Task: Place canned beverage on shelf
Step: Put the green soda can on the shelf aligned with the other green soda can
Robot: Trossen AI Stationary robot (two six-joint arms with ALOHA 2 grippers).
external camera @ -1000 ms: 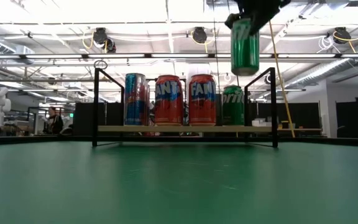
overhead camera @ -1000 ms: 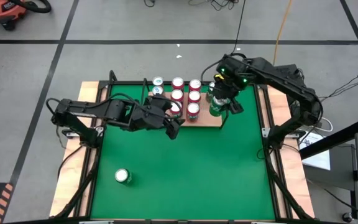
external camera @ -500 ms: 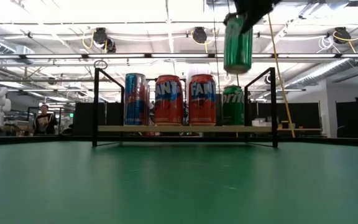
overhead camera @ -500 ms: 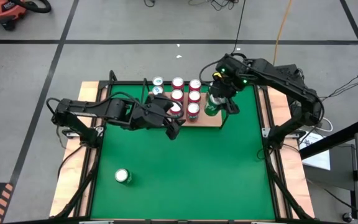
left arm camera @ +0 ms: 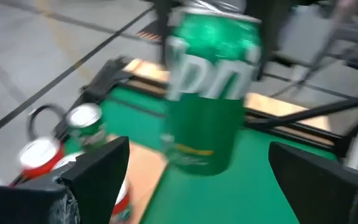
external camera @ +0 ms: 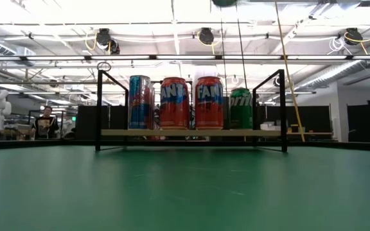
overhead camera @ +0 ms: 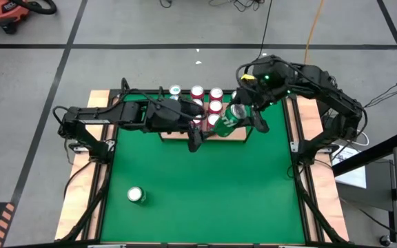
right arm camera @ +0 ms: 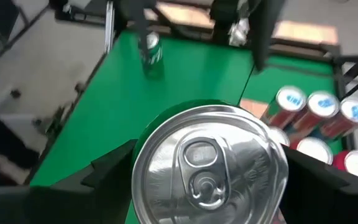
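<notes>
My right gripper [overhead camera: 245, 116] is shut on a green Sprite can [overhead camera: 227, 119] and holds it high over the right end of the shelf [overhead camera: 238, 134]. Only the can's bottom [external camera: 224, 2] shows at the top of the low view. The shelf [external camera: 191, 133] is a light-wood board in black rails, with several cans standing on it. My left gripper [overhead camera: 194, 138] hangs open at the shelf's near edge. In the left wrist view the green can [left arm camera: 213, 93] is ahead of it, apart from its fingers. My right gripper pinches the green can between its two fingers, one on each side wall [right arm camera: 143, 163] just below the lid. The lid [right arm camera: 209, 165] faces the wrist, so the fingers [right arm camera: 114, 167] run along the can. The can is lifted clear and tilted.
A second green can [overhead camera: 136, 195] stands alone on the green mat [overhead camera: 205, 186] near the table's near left corner. Red cans [overhead camera: 214, 107] and a blue can [external camera: 140, 102] fill the shelf's left and middle. Black frame rails run along both table sides.
My right gripper has risen with the green can and drawn a little toward the table's left, and the can has gone from near upright to tilted. In the low view the can has climbed almost out of the top. My left arm has swung slightly toward the far edge, and its wrist has rolled.
</notes>
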